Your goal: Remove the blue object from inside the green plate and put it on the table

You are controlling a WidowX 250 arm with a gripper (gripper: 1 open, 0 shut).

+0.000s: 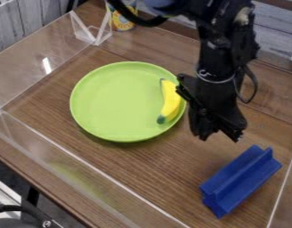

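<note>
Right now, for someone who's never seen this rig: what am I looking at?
One fixed-looking camera view, seen from above and to one side. The black shape reaching in from the top is a robot arm; its jaws point down over the brown wooden table. Left of them lies a round green plate with a yellow banana near its right edge. The blue block rests on the table, lower right, off the plate. The jaws are clear of the block and don't appear to hold anything.
</note>
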